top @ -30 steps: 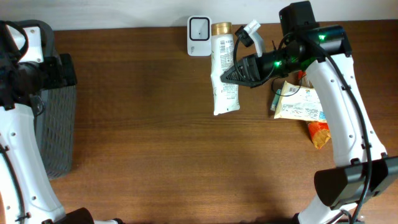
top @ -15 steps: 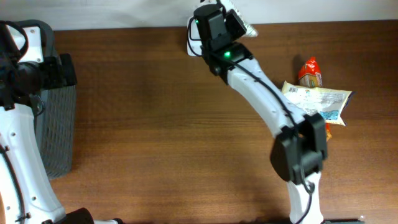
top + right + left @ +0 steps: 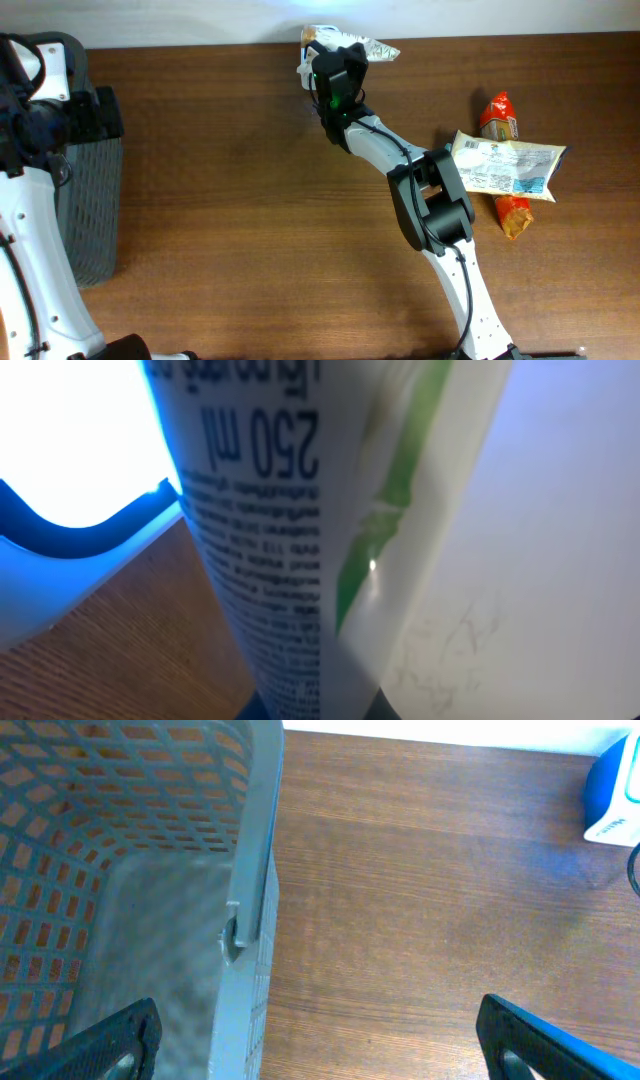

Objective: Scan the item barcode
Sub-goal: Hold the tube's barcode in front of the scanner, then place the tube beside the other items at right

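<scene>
The item is a white tube (image 3: 290,560) with green trim and black print reading 250 ml. My right gripper (image 3: 310,705) is shut on it, and the tube fills most of the right wrist view. The tube stands right beside the glowing white and blue scanner (image 3: 70,450). From overhead, my right gripper (image 3: 335,55) is at the table's back edge, with the tube's crimped end (image 3: 378,49) sticking out right and the scanner (image 3: 304,55) mostly hidden behind it. My left gripper (image 3: 330,1055) hangs open over the basket's rim with nothing between its fingers.
A grey mesh basket (image 3: 85,190) stands at the left edge, its rim (image 3: 255,870) under my left gripper. A pale snack packet (image 3: 505,165) and an orange-red packet (image 3: 498,115) lie at the right. The scanner (image 3: 615,785) shows far right in the left wrist view.
My right arm has swung the tube from near the middle of the table to the back edge, up against the scanner. The left arm has not moved.
</scene>
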Action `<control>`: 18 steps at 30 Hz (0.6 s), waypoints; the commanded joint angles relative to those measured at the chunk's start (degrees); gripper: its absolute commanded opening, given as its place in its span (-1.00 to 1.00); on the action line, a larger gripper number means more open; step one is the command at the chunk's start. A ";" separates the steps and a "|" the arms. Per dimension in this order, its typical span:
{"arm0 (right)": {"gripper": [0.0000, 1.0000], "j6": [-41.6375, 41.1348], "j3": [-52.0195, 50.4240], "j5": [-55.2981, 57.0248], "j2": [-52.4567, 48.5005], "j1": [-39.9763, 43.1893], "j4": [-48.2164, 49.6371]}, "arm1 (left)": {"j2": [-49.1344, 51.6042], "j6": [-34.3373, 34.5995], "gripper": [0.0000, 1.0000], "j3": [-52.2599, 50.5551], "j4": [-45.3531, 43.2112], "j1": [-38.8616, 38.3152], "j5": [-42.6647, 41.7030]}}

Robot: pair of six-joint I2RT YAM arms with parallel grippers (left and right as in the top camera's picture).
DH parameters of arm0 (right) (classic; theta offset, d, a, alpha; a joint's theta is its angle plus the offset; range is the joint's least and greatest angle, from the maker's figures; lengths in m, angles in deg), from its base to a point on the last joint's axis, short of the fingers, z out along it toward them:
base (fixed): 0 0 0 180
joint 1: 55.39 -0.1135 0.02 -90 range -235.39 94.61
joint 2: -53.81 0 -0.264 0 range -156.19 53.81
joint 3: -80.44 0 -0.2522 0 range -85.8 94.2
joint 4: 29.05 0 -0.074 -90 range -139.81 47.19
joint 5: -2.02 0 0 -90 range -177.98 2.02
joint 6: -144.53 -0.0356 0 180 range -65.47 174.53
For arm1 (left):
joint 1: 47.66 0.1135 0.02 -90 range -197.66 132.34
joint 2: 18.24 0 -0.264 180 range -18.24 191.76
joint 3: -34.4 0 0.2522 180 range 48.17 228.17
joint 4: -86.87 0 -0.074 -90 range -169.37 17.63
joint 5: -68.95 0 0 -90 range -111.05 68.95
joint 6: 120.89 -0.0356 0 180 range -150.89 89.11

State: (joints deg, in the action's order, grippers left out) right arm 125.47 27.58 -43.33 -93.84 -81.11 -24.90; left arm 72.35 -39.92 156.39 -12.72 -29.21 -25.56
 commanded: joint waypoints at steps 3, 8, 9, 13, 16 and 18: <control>-0.92 2.54 1.66 0.17 0.87 -1.44 1.05 | -0.39 -0.74 0.98 0.42 0.04 0.20 -0.59; -0.92 5.75 1.66 4.28 7.72 -2.10 1.44 | -0.39 -0.74 0.99 0.42 0.04 0.20 -0.59; -0.92 5.55 1.66 4.42 10.03 -2.43 0.39 | -0.39 -0.74 0.98 0.42 0.04 0.20 -0.59; -0.92 -10.01 1.66 4.92 22.88 -4.52 -18.51 | -0.39 -0.74 0.98 0.42 0.04 0.20 -0.59; -0.92 -36.94 1.66 4.87 29.77 -6.51 -46.69 | -0.39 -0.74 0.98 0.42 0.04 0.20 -0.59; -0.92 -73.13 1.66 -3.76 31.91 -5.99 -73.18 | -0.39 -0.74 0.98 0.42 0.04 0.20 -0.59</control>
State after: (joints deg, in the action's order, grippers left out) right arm 90.83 30.21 -41.26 -64.99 -87.64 -80.63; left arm 72.35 -39.92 156.39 -12.68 -29.21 -25.58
